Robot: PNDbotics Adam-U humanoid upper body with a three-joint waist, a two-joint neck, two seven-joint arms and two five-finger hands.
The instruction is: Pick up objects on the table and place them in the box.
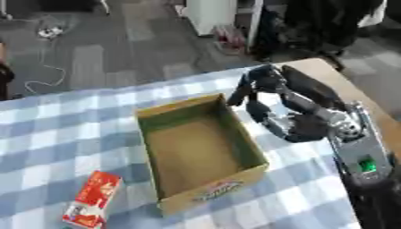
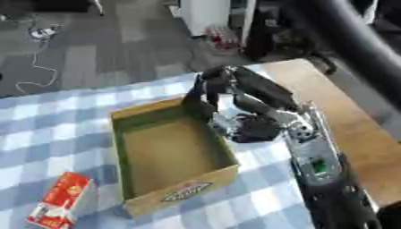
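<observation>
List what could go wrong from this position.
The right hand hangs at the cardboard box's far right corner; coming down or sweeping left, it could likely knock or shove the box. The red-and-white carton lies near the table's front left edge, across the box from that hand, so reaching over might snag the box wall.

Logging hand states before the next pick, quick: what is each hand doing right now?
Left hand: not in view.
Right hand: beside the box, near its far right corner, fingers pointing sideways; open or shut cannot be told.
</observation>
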